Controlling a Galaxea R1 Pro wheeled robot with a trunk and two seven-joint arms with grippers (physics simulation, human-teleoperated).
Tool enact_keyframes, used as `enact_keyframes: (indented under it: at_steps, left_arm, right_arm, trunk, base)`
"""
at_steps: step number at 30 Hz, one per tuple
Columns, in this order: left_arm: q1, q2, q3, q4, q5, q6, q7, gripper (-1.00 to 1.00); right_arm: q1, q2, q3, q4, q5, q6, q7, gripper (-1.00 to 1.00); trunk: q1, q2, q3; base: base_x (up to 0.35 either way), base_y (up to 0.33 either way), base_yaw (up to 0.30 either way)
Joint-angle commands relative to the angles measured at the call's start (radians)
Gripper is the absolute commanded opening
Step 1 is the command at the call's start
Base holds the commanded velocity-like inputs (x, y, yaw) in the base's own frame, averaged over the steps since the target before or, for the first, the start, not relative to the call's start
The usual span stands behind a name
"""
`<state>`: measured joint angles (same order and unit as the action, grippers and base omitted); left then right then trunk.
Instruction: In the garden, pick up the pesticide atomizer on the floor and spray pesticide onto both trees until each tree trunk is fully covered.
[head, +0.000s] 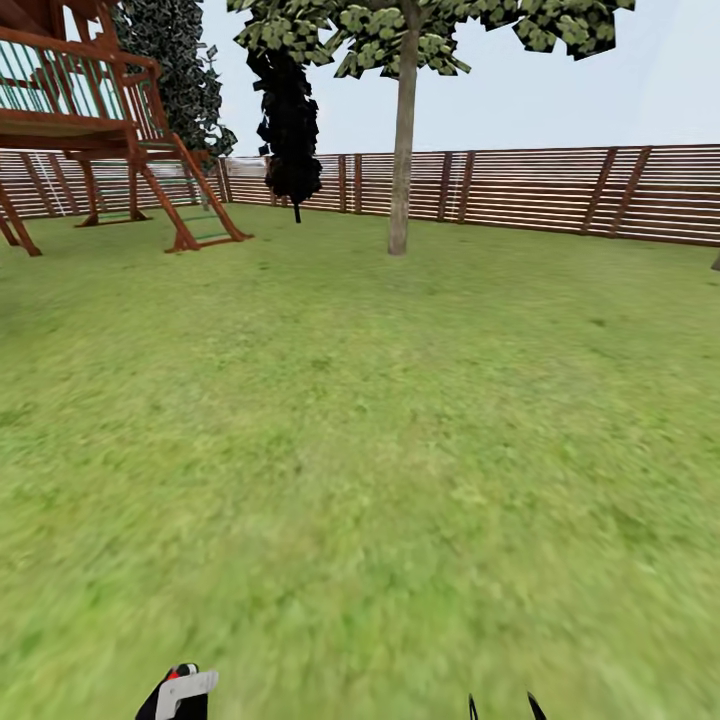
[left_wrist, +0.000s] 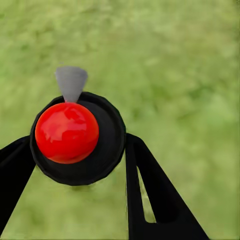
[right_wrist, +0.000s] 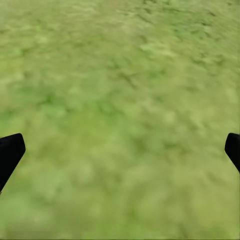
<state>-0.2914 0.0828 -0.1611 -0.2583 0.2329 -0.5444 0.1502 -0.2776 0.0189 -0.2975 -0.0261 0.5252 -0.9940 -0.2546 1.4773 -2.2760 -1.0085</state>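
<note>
While left jaws clamp the pesticide atomizer (left_wrist: 75, 137), right jaws gape; open lawn (head: 400, 420) fronts the tree (head: 403, 130).

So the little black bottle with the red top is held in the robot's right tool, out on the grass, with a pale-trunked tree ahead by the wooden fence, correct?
Not quite: the small black bottle with the red top sits in the left tool, as the left wrist view shows. The right tool is open over bare grass. The rest holds: the pale-trunked tree stands ahead before the brown slatted wooden fence.
</note>
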Motion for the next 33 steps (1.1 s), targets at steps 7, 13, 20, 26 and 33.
enact_keyframes:
  at_steps: [7, 13, 20, 26, 33]
  left_arm:
    - [0.0, -0.001, 0.001, 0.0, 0.0, 0.001, 0.0, -1.0]
    - [0.0, -0.002, 0.002, 0.001, 0.002, 0.001, 0.0, -1.0]
    - [0.0, -0.001, 0.002, 0.001, 0.003, 0.001, 0.0, -1.0]
    - [0.0, -0.001, 0.002, 0.001, 0.003, 0.0, 0.0, -1.0]
    - [0.0, 0.0, 0.002, 0.001, 0.003, 0.0, -0.001, -1.0]
  right_arm:
    - [0.0, 0.0, 0.0, 0.0, 0.0, 0.0, 0.0, 1.0]
    - [0.0, 0.0, 0.0, 0.0, 0.0, 0.0, 0.0, 1.0]
    - [0.0, 0.0, 0.0, 0.0, 0.0, 0.0, 0.0, 1.0]
    - [0.0, 0.0, 0.0, 0.0, 0.001, 0.0, 0.0, 1.0]
    - [0.0, 0.0, 0.0, 0.0, 0.001, 0.0, 0.0, 1.0]
  trunk:
    - [0.0, 0.0, 0.0]
    - [0.0, 0.0, 0.0]
    - [0.0, 0.0, 0.0]
    - [0.0, 0.0, 0.0]
    - [0.0, 0.0, 0.0]
  base:
    - [0.337, 0.0, 0.0]
    - [0.337, 0.0, 0.0]
    - [0.338, 0.0, 0.0]
    - [0.338, 0.0, 0.0]
    - [0.338, 0.0, 0.0]
